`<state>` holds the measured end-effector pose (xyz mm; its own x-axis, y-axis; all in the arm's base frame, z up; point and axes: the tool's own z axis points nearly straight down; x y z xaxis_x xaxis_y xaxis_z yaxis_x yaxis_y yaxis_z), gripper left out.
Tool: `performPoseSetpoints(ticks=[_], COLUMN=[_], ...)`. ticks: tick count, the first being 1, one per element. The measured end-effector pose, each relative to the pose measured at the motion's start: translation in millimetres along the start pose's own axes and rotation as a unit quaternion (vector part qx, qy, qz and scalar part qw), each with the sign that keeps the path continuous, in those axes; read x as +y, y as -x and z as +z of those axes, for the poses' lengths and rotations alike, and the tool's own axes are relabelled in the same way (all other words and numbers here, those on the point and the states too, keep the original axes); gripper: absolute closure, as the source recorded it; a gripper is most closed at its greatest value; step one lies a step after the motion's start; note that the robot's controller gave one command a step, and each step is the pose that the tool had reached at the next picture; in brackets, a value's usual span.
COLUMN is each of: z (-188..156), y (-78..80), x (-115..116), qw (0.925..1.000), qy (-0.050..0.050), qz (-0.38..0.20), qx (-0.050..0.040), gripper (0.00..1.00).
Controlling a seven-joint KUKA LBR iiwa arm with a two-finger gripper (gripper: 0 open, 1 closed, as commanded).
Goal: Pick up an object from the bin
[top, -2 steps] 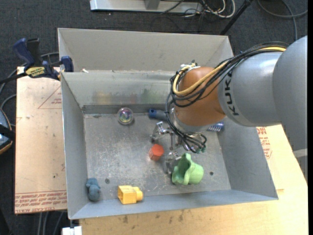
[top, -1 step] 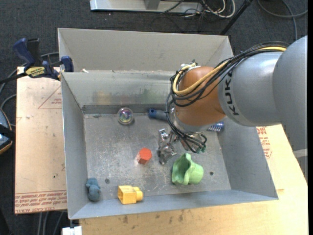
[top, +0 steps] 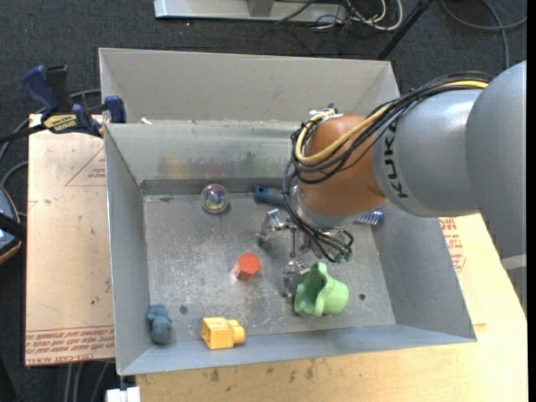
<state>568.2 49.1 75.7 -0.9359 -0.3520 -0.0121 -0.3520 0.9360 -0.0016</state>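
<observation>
Hovering over the front-right floor of the bin (top: 126, 241): gripper (top: 295, 254), open or closed cannot be told | green lumpy toy (top: 323, 296) is lying just beside its tip | likely light, soft, squashy | pinching its narrower upper lobe is looking safest

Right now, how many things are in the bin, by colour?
Green lump: 1
Red-orange piece: 1
Yellow block: 1
Clear ball: 1
Blue: 3 (grey-blue lump, handle, striped piece)
Total: 7 in sight; the arm may hide more.
</observation>
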Motion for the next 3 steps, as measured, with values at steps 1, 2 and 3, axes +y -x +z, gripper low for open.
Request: performPoseSetpoints(ticks=[1, 2, 3], z=[0, -1, -108], y=[-8.2, -8.9, -32.5], x=[44, 44, 70], qw=[0.9994, 0.9994, 0.9767], qy=[-0.001, 0.000, 0.002], qz=[-0.035, -0.033, -0.214], qx=[-0.0017, 0.0012, 0.0024], gripper=[0.00, 1.00, 1.00])
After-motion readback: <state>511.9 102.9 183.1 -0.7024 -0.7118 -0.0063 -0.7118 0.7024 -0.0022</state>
